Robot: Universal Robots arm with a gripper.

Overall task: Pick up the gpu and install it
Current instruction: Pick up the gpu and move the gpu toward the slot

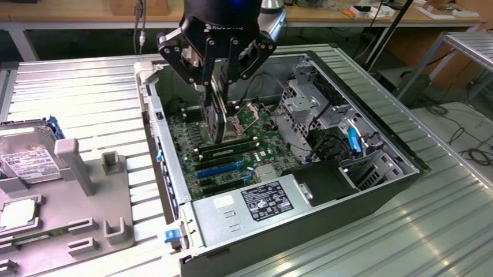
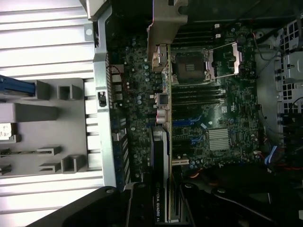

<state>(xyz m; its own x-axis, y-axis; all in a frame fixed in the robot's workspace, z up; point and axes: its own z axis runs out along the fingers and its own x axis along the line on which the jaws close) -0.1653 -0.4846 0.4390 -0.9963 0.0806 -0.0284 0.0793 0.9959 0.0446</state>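
Note:
The gpu is a thin dark card hanging upright, edge down, over the green motherboard inside the open computer case. My gripper is shut on its upper part. The card's lower edge sits just above the memory slots, with the blue expansion slots a little nearer the camera. In the wrist view the gpu shows edge-on as a long strip running across the board, with its silvery bracket at the far end. My black fingers clamp it on both sides.
The CPU socket lies open beside the card. A power supply fills the case's near corner, and drive cages and cables stand on the exterior view's right. A grey fixture tray with a hard drive sits at the left.

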